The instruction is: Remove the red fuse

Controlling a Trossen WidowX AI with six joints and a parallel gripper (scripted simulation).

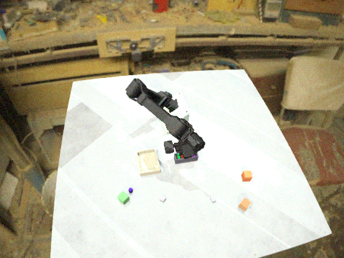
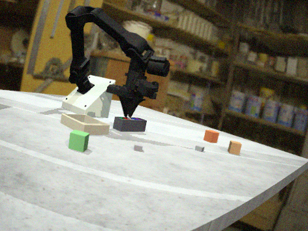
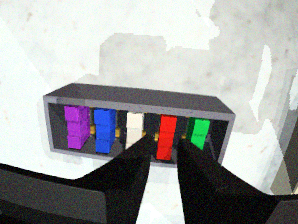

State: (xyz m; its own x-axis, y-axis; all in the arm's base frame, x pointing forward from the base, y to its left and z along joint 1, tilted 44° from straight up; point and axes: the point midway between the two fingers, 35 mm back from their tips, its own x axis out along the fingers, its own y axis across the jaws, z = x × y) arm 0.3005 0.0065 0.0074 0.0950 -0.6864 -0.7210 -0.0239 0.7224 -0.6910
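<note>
red fuse (image 3: 166, 137) sits seated in the fuse block (image 3: 136, 99) right between the gripper (image 3: 164, 144) tips, fingers narrowed but gripping nothing, presumably pre-set to clear the neighbours.

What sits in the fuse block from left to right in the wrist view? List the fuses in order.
Purple fuse → blue fuse → white fuse → red fuse → green fuse, all seated in the fuse block.
</note>
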